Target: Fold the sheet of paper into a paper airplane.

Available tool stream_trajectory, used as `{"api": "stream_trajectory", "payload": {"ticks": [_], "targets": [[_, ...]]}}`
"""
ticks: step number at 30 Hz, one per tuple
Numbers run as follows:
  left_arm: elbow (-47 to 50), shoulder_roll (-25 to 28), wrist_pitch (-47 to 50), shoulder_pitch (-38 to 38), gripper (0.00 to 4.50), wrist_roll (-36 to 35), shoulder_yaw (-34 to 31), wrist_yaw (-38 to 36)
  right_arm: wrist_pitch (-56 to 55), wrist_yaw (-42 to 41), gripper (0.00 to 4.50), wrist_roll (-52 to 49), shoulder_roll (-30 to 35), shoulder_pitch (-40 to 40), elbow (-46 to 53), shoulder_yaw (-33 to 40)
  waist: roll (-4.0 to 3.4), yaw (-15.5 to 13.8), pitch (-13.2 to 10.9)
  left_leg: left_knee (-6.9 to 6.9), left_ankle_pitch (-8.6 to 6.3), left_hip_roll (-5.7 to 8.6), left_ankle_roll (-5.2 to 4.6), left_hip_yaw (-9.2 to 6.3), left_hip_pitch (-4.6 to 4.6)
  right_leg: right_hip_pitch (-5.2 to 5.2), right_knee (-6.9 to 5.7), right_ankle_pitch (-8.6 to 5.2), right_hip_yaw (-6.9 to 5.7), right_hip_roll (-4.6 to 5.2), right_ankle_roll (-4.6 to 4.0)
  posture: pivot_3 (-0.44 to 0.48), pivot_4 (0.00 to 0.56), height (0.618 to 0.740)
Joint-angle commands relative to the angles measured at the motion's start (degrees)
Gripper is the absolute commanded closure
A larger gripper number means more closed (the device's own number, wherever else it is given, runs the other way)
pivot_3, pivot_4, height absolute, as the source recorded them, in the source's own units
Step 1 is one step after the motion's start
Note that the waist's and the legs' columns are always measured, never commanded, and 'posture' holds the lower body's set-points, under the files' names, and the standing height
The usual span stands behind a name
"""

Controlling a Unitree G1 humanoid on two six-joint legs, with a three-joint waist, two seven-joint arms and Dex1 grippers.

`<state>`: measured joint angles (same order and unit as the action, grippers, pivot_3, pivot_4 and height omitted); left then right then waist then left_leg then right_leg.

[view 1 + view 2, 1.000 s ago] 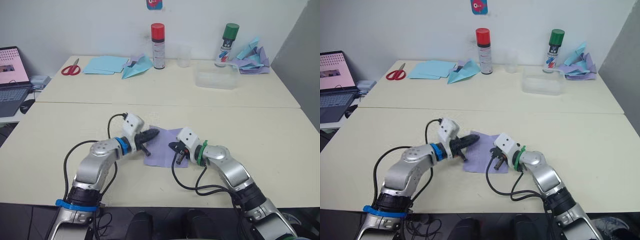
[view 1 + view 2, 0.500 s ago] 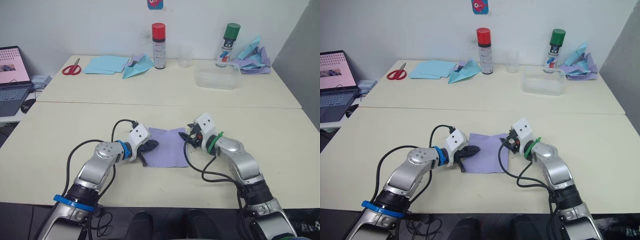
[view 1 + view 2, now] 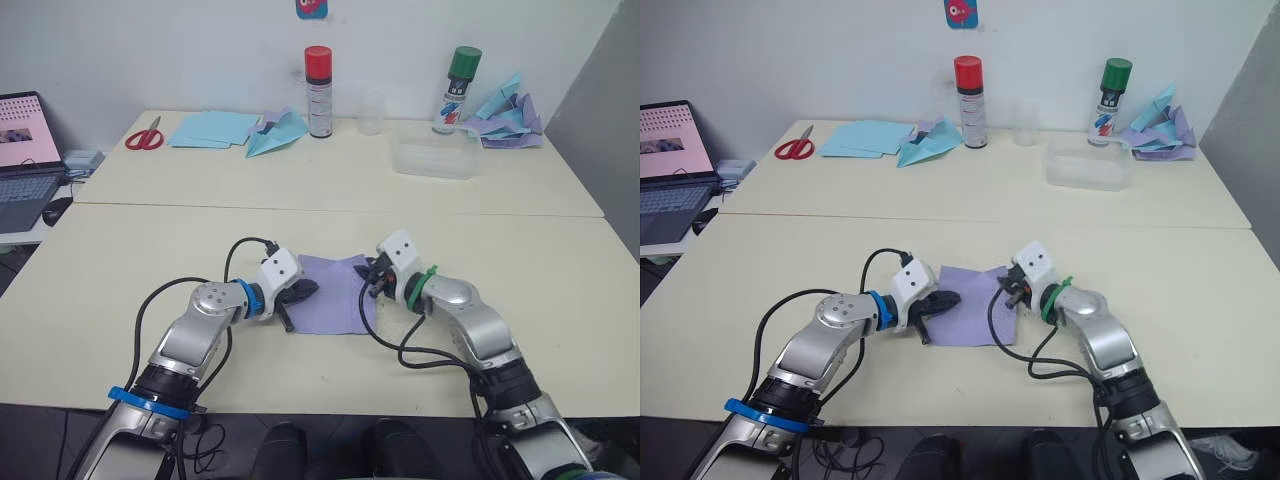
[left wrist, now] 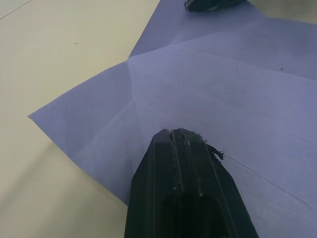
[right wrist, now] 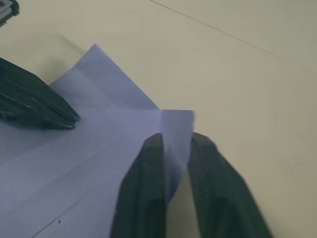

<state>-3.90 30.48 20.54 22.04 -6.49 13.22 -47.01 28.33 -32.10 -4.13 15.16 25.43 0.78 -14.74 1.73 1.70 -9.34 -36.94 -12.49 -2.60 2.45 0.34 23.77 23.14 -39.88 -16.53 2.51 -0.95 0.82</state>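
The sheet of paper (image 3: pixel 335 302) lies flat on the near table, pale lavender with faint creases. My left gripper (image 3: pixel 304 290) is shut, its tip (image 4: pixel 178 135) resting on the sheet's left part. At the sheet's far right corner my right gripper (image 3: pixel 369 272) is closing on the paper. In the right wrist view that corner (image 5: pixel 177 124) stands up between the two fingers (image 5: pixel 152 153), and the left gripper (image 5: pixel 37 101) lies across the sheet beyond. The paper airplane is on the far table.
On the far table stand a teal-blue paper plane (image 3: pixel 276 133), light blue sheets (image 3: pixel 212 128), scissors (image 3: pixel 143 136), a red-capped can (image 3: pixel 317 80), a green-capped can (image 3: pixel 457 90), a clear tub (image 3: pixel 433 158) and crumpled papers (image 3: pixel 508 115). A laptop (image 3: pixel 25 165) sits at the far left.
My right gripper left the sheet's near right part, went to its far right corner and is closing on it. The left gripper came down on the sheet's left part.
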Motion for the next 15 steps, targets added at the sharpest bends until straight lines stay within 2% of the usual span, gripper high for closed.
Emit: {"api": "stream_trajectory", "payload": {"ticks": [1, 15], "targets": [[-2.6, 0.04, 0.64, -0.46, 4.5, 2.63, 2.08, -0.12, -4.21, -1.71, 4.48, 1.35, 0.86, 0.98, 0.38, -1.35, 0.0, 0.0, 0.0, 0.0, 0.0, 0.0, 0.0, 0.0, 0.0, 0.0, 0.0, 0.0, 0.0, 0.0, 0.0, 0.0, 0.15, 0.74], [-3.34, -0.67, 0.67, 1.06, 4.5, 3.0, 1.87, -0.7, -5.87, -6.11, 4.48, 6.6, 2.69, 2.54, -2.34, -7.51, 0.0, -0.07, 0.0, -0.02, 0.01, 0.01, -0.02, -0.01, 0.0, -0.02, -0.01, 0.0, -0.02, 0.01, 0.0, 0.0, 0.15, 0.74]]}}
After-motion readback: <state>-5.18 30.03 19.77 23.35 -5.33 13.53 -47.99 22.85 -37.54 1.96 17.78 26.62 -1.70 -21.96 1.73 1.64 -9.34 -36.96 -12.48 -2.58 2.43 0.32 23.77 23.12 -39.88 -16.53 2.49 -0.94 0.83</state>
